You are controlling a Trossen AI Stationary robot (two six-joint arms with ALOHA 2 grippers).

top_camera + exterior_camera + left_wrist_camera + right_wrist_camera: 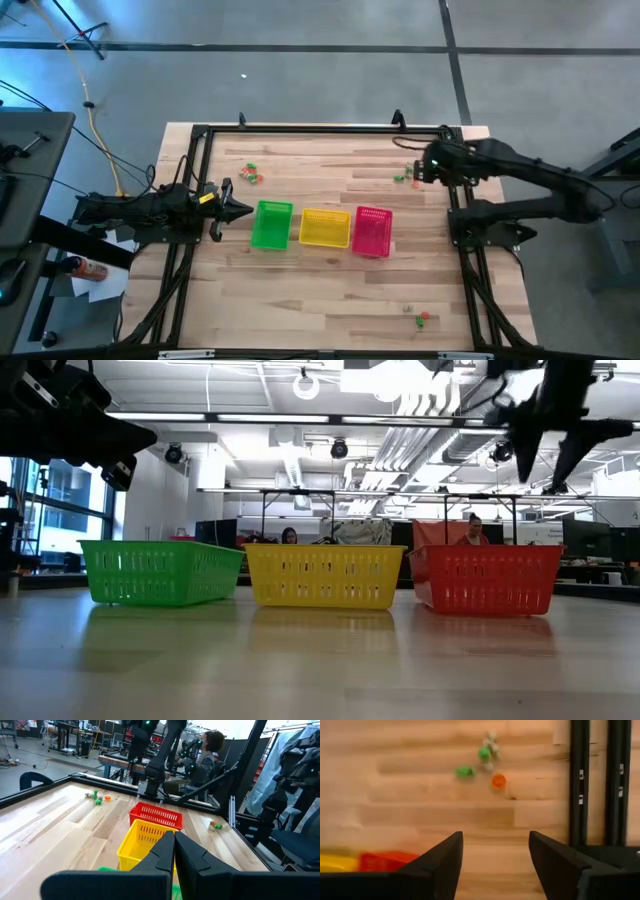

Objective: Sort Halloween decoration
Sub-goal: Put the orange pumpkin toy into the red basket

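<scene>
So far nothing looks sorted — trinkets (487, 765) lie loose on the desk (330, 280); my right tool (495, 850) hangs spread, empty, above them — left tool (174, 851) pressed together.

- Ceiling strip lights (200, 417) in the low view shine evenly and burn out to white around twelve o'clock.
- The table (320, 660) there carries soft reflections of the green basket (160, 572), yellow basket (322, 575) and red basket (487, 578); its nearest boards are out of focus.
- The left gripper (120, 470) shows as a dark silhouette at ten o'clock in the low view.
- The high view is bright and flat, with faint shadows under the baskets.
- In the right wrist view, the trinkets (485, 762) at twelve o'clock are smeared and the wood is blurred.
- The left wrist view is sharp far off; its near fingers (185, 860) at six o'clock are soft.
</scene>
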